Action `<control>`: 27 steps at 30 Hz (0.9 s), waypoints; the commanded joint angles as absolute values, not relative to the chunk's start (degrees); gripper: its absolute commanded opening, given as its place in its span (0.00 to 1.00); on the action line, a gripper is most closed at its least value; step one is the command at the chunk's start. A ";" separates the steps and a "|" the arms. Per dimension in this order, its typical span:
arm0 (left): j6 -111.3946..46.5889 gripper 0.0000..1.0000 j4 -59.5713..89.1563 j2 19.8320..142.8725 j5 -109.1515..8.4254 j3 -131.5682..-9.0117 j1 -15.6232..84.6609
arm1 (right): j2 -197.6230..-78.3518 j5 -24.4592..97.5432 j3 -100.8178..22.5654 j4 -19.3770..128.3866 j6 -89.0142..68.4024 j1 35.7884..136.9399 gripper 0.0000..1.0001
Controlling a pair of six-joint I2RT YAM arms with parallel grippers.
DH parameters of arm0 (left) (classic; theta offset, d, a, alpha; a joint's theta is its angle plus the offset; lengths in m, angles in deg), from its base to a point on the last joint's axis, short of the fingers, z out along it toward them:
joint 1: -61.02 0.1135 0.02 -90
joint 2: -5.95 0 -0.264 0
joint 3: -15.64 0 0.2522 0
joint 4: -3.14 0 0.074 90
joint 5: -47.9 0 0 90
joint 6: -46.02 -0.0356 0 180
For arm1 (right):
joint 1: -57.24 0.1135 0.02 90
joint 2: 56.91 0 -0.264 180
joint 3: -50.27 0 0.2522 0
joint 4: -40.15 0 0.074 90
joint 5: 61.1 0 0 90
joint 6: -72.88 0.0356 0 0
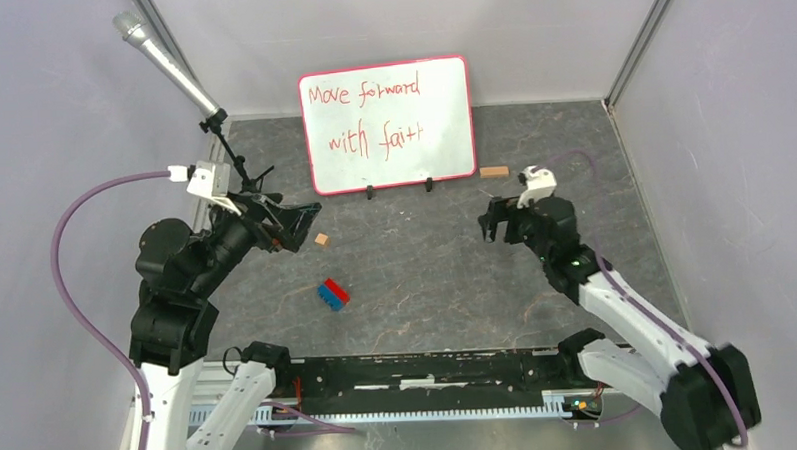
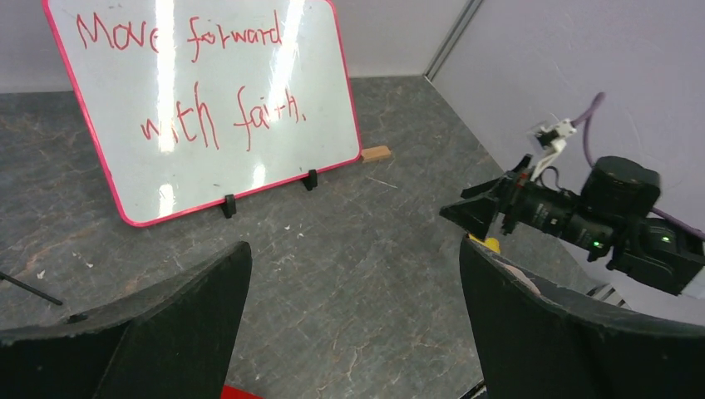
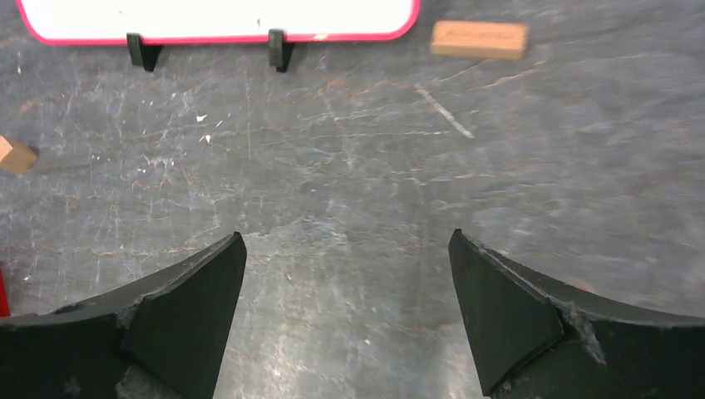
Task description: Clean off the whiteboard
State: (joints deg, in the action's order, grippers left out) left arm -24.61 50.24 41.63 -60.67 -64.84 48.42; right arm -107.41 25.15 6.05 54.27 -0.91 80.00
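Note:
The whiteboard (image 1: 389, 125) stands upright on two black clip feet at the back of the table, with red handwriting "Move forward with faith" on it. It also shows in the left wrist view (image 2: 208, 100), and its lower rim shows in the right wrist view (image 3: 216, 33). My left gripper (image 1: 297, 227) is open and empty, in front of the board's left corner; it also shows in the left wrist view (image 2: 353, 283). My right gripper (image 1: 497, 225) is open and empty, in front of the board's right side; it also shows in the right wrist view (image 3: 345, 274). No eraser shows.
A microphone on a stand (image 1: 169, 68) rises at the back left. A small wooden block (image 1: 321, 240) and a red and blue brick (image 1: 333, 293) lie left of centre. A tan wooden bar (image 1: 494, 172) lies right of the board. Grey walls close three sides.

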 commanded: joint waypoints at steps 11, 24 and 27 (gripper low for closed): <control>-15.74 1.00 30.38 59.68 -71.43 -68.91 48.27 | -152.53 15.69 -14.29 32.59 7.46 90.94 0.94; -20.37 1.00 31.50 78.19 -66.10 -81.74 40.68 | -173.47 13.63 -37.16 44.51 5.65 91.01 0.73; -23.95 1.00 32.80 76.95 -64.24 -79.10 40.29 | -174.75 12.83 -37.85 44.66 4.19 91.00 0.69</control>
State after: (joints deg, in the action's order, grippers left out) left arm -19.40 32.71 78.24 -66.61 -79.48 40.70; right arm -173.20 14.53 -34.87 42.86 6.41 90.97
